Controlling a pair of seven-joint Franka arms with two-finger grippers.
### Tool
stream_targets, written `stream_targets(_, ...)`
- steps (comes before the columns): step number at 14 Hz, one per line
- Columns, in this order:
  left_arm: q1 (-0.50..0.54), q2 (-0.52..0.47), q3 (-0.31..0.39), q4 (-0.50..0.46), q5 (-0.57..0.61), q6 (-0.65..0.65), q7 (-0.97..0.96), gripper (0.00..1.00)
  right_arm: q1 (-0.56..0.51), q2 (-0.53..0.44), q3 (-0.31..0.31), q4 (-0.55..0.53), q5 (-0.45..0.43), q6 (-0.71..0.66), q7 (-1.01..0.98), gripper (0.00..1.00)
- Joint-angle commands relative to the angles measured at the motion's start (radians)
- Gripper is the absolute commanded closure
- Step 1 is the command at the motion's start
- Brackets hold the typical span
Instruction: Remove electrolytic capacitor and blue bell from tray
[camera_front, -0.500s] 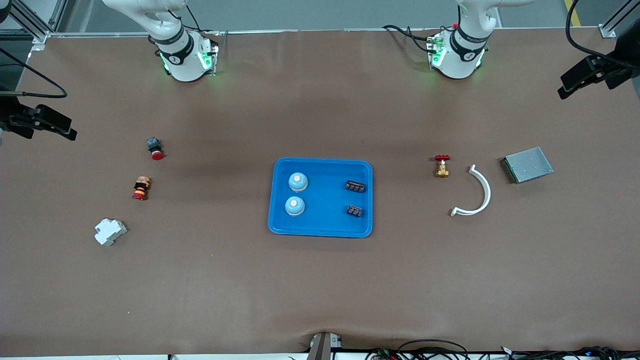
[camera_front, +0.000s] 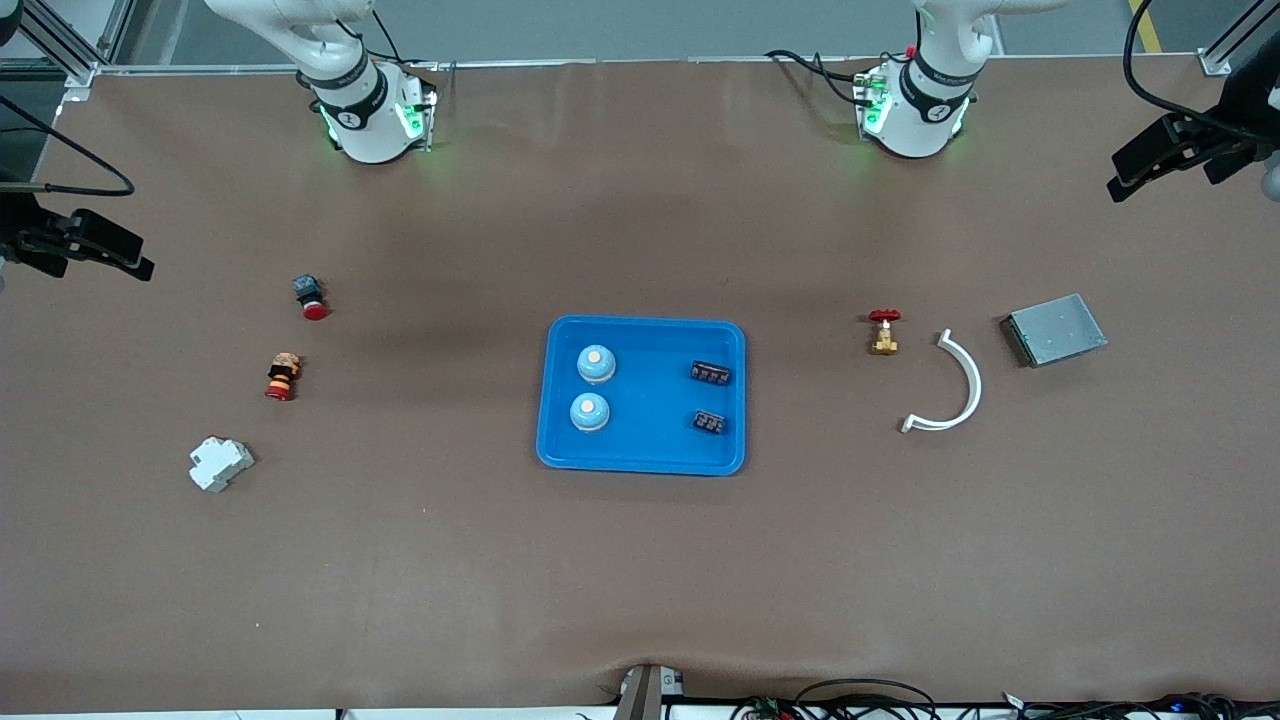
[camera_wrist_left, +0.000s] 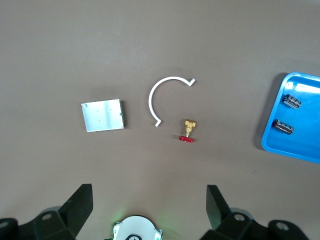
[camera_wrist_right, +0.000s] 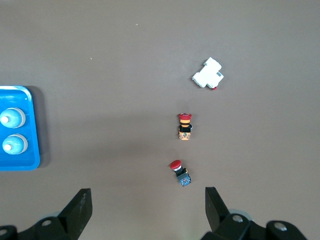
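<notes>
Bells (camera_front: 595, 365), two small, hard, smooth blue ones, sit in the blue tray (camera_front: 645, 460) beside two little black parts (camera_front: 710, 373), best pinched by their round sides, while both end effectors (camera_wrist_left: 147, 205) (camera_wrist_right: 147, 205) wait wide open above the worktop.

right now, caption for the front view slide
Two blue bells and two capacitors sit in the blue tray.

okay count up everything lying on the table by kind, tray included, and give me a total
Blue tray: 1
Blue bells: 2
Black capacitor blocks: 2
Red-capped push buttons: 2
White breaker: 1
Brass valve: 1
White curved strip: 1
Grey metal box: 1
Total: 11
</notes>
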Motion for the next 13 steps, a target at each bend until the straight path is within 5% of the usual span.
stream_targets(1,-0.002,0.013,-0.035,-0.032,0.008,-0.001,-0.018,0.0,-0.008,-0.002,0.006,0.001,0.003,-0.01,0.008,0.0)
stream_targets(5,-0.007,0.067,-0.136,-0.077,0.005,0.027,-0.286,0.0,0.039,0.0,0.009,-0.016,0.002,0.006,0.063,0.0)
stream_targets(13,-0.021,0.152,-0.359,-0.339,0.025,0.473,-0.781,0.0,0.297,0.133,0.009,-0.057,0.003,0.177,0.472,0.0)
